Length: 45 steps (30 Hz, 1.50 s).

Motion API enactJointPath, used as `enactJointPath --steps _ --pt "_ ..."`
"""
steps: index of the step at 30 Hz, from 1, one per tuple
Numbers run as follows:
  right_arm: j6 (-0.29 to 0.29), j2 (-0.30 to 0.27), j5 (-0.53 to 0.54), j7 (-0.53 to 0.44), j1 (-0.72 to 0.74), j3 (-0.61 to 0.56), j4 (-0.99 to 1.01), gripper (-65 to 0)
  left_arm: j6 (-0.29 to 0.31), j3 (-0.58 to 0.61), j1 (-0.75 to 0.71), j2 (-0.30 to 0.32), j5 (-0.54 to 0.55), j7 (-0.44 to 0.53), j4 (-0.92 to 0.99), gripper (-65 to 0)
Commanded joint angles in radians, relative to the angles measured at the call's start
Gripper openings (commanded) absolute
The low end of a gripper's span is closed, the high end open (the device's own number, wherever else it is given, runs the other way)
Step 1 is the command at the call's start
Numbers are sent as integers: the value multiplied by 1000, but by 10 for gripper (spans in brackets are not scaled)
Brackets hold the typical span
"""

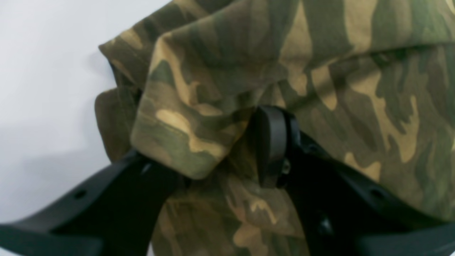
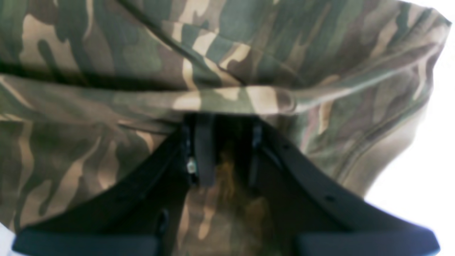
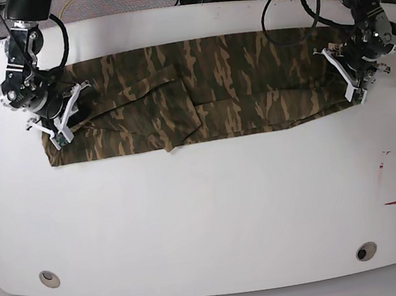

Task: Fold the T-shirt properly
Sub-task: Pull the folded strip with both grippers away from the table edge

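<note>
We've got the T-shirt laid out as a long flat band across the far half of the white table, one arm at each end.

Left gripper: fingers are spread about halfway. One finger pad is clear, and a bunched hem fold sits in the gap between the fingers and drapes over the other one. Cloth runs ahead of the tips and under them. We can't tell whether it's actually pinching the fold.

Right gripper: fingers narrow, nearly parallel. A folded edge of the shirt crosses right at the fingertips, with more cloth between the fingers and below them. Looks clamped on that edge.

Bare table lies outboard of each gripper. Red marking on the table well clear of both grippers, nearer the left one.
</note>
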<state>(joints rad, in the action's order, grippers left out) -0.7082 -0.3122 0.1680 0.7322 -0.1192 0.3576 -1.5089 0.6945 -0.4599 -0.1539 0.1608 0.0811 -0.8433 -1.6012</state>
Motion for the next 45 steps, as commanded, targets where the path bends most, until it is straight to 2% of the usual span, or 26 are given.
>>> enactJointPath --steps 1,10,12,15,16,17,18,21,23,27,35,38,45 --pt "10 -28 -48 30 40 1 26 -533 4 -3 30 -14 -17 -27 15 -408" --pt "10 -51 -48 31 83 1 23 -533 4 -6 113 -20 -10 -86 32 -400" --pt "10 -51 -48 31 83 1 6 -533 4 -9 119 -20 -8 -106 8 -360" --pt "10 -48 -48 37 83 -1 -5 -533 4 -9 119 -19 7 -135 -43 -257" --pt "10 -48 -48 42 83 -1 -5 -533 4 -9 119 -19 13 -138 -54 -246" --pt "10 -48 -48 56 83 -1 -5 -533 4 -12 121 -19 49 -155 -87 -207" --pt "10 -48 -48 63 83 -1 -5 -533 4 -20 121 -19 73 -166 -104 -194" --pt "10 -46 -48 71 83 -1 -6 -534 4 -64 121 -14 158 -209 -141 -193" --pt "10 -46 -46 74 83 -1 -6 -534 4 -106 122 6 242 -252 -153 -192" --pt "10 -46 -46 74 80 -1 -6 -534 4 -164 155 35 336 -287 -143 -192" --pt "10 -46 -46 74 79 1 -6 -534 4 -271 182 70 369 -301 32 -192" --pt "10 -46 -45 74 79 1 -6 -534 4 -277 198 93 369 -301 100 -192" --pt "10 -44 -43 74 79 1 -6 -534 4 -276 199 93 412 -301 203 -192"
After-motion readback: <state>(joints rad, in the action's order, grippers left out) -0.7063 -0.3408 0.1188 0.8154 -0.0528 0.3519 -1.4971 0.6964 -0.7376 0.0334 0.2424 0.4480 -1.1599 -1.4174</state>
